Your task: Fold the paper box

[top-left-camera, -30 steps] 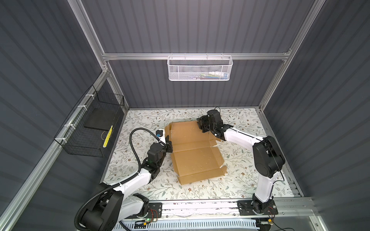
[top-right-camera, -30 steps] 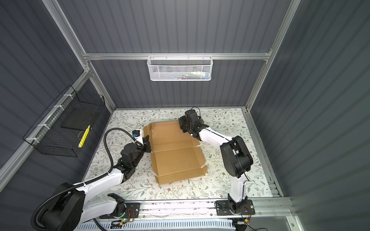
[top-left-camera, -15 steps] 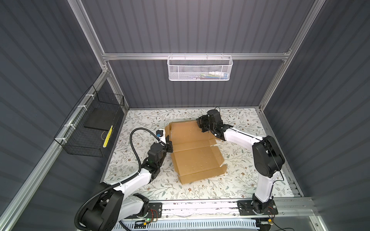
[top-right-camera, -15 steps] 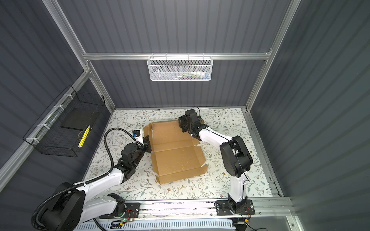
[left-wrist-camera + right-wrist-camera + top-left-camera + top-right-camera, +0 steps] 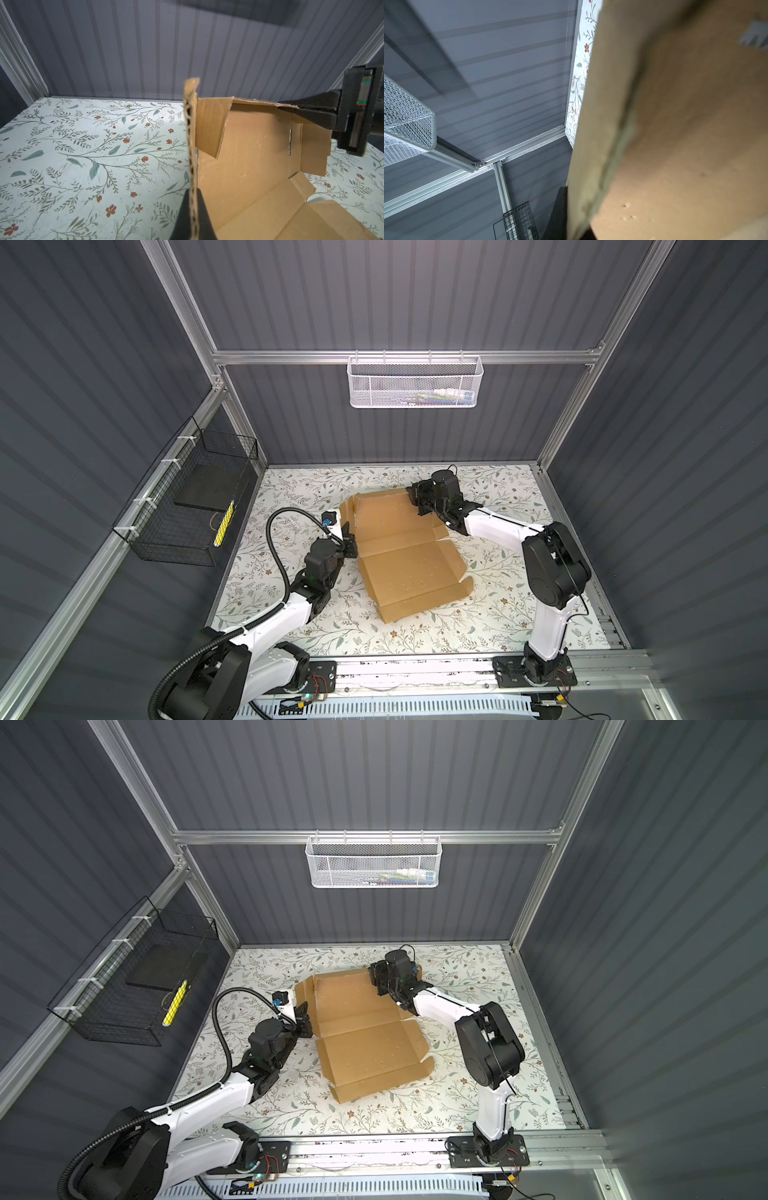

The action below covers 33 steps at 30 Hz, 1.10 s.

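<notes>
The paper box (image 5: 411,572) is plain brown; the tabletop (image 5: 498,614) beneath it is white with grey-green sprigs and red flowers.

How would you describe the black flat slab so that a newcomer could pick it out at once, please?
Look at the left wall of the enclosure, where a black wire basket hangs. The black flat slab lies inside it, toward the far end. Unlike the thin yellow strip beside it, it is broad, dark and plain.
</notes>
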Tool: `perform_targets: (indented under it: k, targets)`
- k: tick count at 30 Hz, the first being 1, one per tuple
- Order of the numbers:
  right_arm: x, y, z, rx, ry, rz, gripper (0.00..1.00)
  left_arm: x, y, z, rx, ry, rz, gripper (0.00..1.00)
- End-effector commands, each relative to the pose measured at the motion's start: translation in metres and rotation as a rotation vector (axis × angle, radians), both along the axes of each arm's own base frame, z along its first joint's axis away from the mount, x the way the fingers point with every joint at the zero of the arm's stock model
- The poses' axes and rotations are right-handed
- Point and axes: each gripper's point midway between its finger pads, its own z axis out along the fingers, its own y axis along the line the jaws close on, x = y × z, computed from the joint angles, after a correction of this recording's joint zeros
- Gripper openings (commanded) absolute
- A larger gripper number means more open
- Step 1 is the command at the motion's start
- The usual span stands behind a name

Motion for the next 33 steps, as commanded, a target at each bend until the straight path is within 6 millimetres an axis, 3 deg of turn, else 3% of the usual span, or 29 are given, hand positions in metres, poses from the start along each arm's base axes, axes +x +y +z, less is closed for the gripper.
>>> perform_targets:
  k: [1,15,25,33]
  targets:
    - [-0.004,0.001,0.002,0.006,-0.019,0.018,0.05,-0.007,0.002,0.002,-0.027,0.0,0.002,0.07]
    - [-0.018,0.01,0.015,0.068,-0.066,0.06,0.04,-0.025,0.009,-0.018,-0.035,0.055,-0.007,0.34]
    - [-0.025,0.022,0.02,0.091,-0.109,0.114,0.04,-0.033,0.018,-0.007,-0.029,0.054,0.016,0.39]
    - [-0.031,0.031,0.005,0.112,-0.103,0.151,0.04,-0.039,0.024,-0.006,-0.01,0.073,0.031,0.45]
